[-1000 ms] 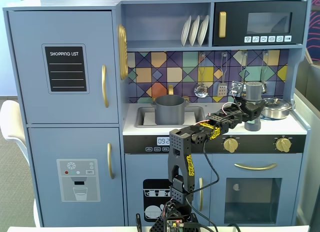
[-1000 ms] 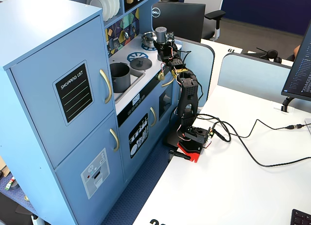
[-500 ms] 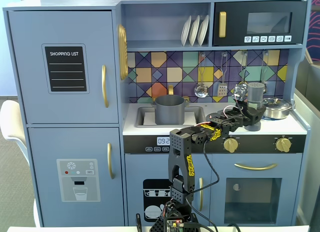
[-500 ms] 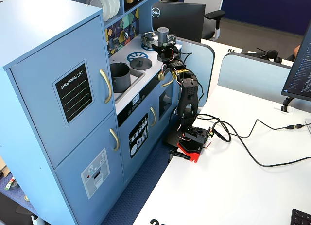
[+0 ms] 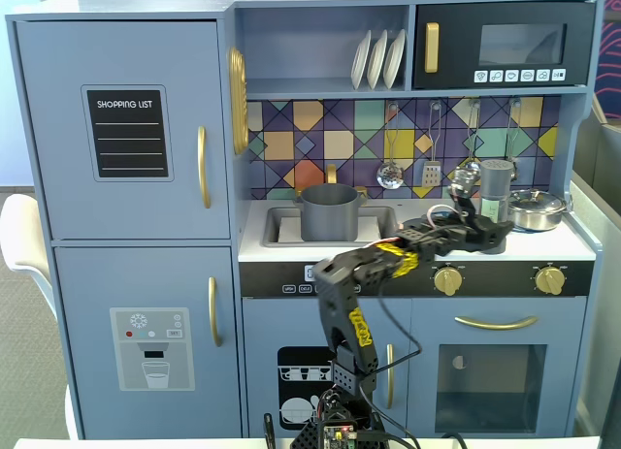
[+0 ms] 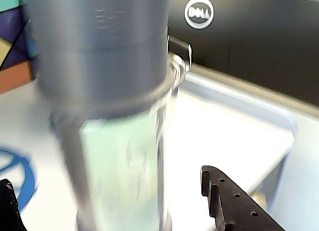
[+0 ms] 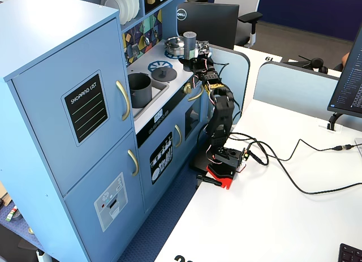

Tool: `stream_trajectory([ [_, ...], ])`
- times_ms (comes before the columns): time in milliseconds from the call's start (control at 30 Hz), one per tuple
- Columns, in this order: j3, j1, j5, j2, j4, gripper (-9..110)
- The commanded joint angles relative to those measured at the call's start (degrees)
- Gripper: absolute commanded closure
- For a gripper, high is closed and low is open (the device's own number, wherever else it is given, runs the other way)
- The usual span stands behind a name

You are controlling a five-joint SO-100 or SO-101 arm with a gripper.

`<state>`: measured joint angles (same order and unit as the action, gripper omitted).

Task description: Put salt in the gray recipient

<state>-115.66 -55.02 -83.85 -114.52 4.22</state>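
salt (image 5: 496, 182): upright on tabletop, between gripper's fingers
gripper (image 5: 496, 234): fingers apart around salt
gray recipient (image 5: 328, 211): in sink

Toy kitchen (image 5: 126, 245): pale blue, gold handles. Backsplash (image 5: 310, 139): multicolour diamond tiles. Pot (image 5: 328, 212): matte gray. Salt shaker (image 6: 114, 106): dark-gray cap, pale green label. Plates (image 5: 378, 59): white. Arm (image 5: 354, 323): black, yellow markings.

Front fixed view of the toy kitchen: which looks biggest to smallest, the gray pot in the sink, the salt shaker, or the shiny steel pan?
1. Gray pot
2. Shiny steel pan and salt shaker, too close to rank: the pan is wider, the shaker taller, and its lower part is hidden behind the arm.
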Motion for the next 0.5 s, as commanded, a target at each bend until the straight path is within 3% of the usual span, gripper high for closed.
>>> stream_trajectory([
  [0, -8.5, -0.8, -0.6, -23.3, 11.4, 51],
  [67, -11.6, 0.9, -1.6, -33.7, 25.7, 57],
  [133, -14.3, 4.9, -4.1, -43.4, 39.7, 72],
  [200, -15.2, 12.0, -9.1, -50.4, 54.3, 89],
  [267, -16.0, 20.7, -9.9, -55.8, 66.5, 98],
  [367, -20.6, 34.8, -5.2, -62.5, 76.4, 101],
  [467, -29.7, 43.2, -1.8, -66.4, 76.8, 101],
])
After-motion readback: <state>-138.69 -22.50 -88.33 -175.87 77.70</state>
